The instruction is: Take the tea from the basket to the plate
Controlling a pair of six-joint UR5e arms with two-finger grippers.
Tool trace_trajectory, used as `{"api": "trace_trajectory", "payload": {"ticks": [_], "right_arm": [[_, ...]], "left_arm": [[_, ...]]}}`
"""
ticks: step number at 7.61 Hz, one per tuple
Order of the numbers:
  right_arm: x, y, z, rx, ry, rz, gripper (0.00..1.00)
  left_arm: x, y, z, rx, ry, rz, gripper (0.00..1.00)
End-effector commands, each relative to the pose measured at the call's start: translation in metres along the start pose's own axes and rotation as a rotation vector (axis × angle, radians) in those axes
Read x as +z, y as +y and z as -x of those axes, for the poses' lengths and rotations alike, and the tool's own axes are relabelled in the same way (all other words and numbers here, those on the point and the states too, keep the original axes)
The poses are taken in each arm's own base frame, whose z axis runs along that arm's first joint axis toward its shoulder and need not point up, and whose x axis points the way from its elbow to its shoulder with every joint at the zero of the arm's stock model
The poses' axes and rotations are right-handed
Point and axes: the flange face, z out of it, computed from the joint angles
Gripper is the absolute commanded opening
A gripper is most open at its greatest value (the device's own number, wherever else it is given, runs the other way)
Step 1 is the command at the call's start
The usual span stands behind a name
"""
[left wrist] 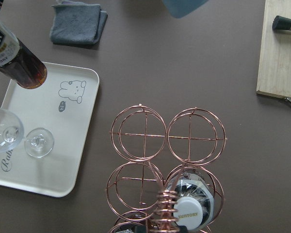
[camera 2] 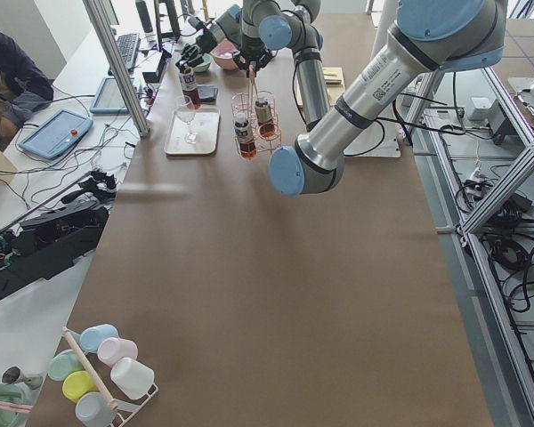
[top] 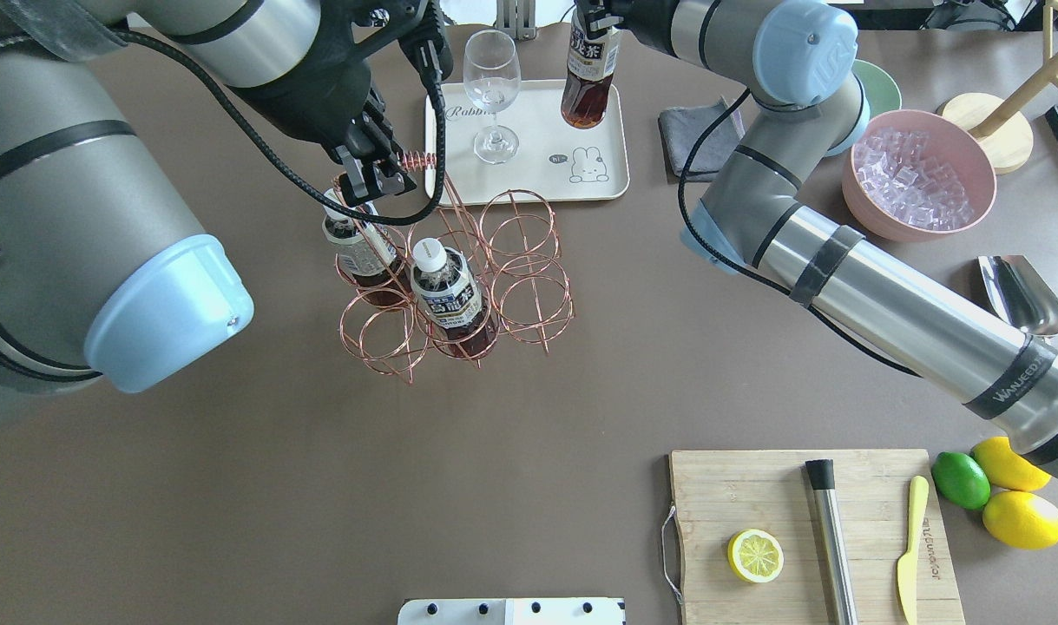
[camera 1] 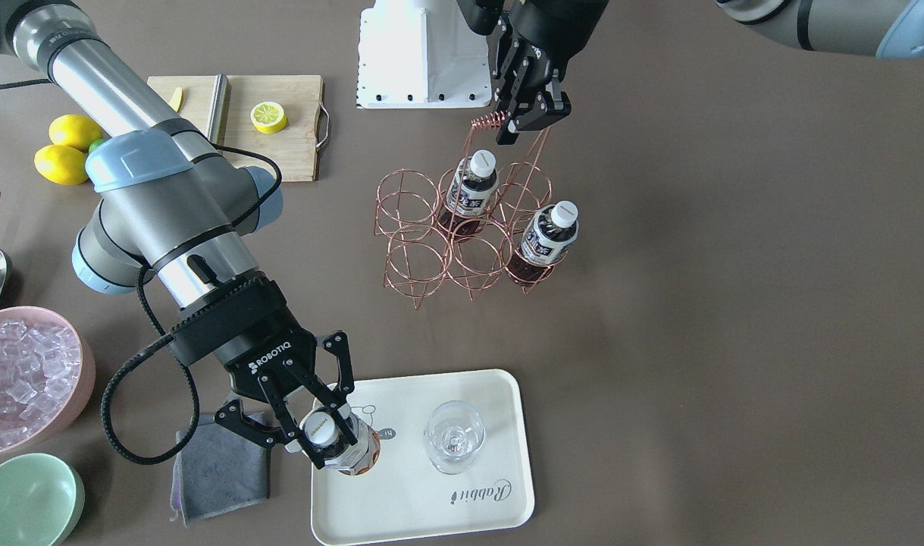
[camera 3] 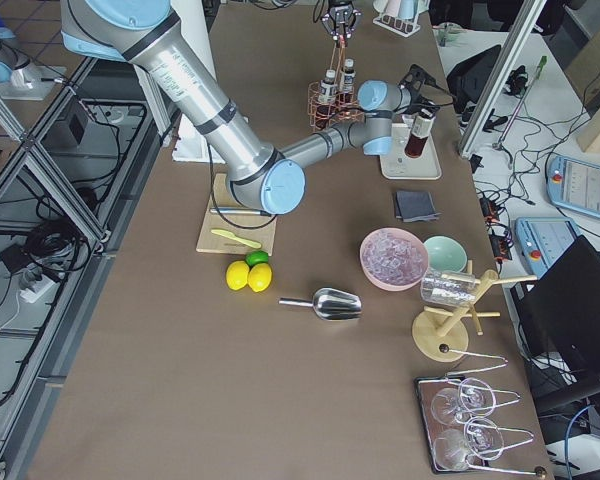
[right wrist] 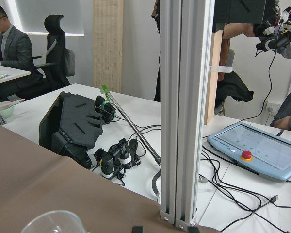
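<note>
My right gripper is shut on the neck of a tea bottle and holds it, slightly tilted, at the corner of the cream plate; I cannot tell whether its base touches. A stemmed glass stands on the plate beside it. The copper wire basket hangs above the table with two tea bottles in its cells. My left gripper is shut on the basket's coiled handle. The left wrist view shows the basket, the plate and the held bottle.
A grey cloth lies beside the plate. A pink bowl of ice, a mint bowl and a metal scoop sit on my right. A cutting board with a lemon half, and whole lemons, lie near my right.
</note>
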Motion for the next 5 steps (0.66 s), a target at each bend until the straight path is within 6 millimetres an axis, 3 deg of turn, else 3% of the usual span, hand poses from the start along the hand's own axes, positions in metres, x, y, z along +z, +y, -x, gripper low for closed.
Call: {"api": "trace_trajectory", "payload": {"ticks": [1, 4, 5], "right_arm": [[0.012, 0.049, 0.018, -0.003, 0.03, 0.01, 0.0], [0.014, 0.052, 0.017, -0.007, 0.034, 0.015, 0.0], [0.014, 0.053, 0.017, -0.01, 0.035, 0.016, 0.0]], "left_arm": [[-0.005, 0.035, 0.036, 0.08, -0.031, 0.048, 0.0], [-0.052, 0.082, 0.096, 0.124, -0.074, 0.121, 0.0], [-0.063, 0.108, 0.115, 0.131, -0.086, 0.139, 0.0]]}}
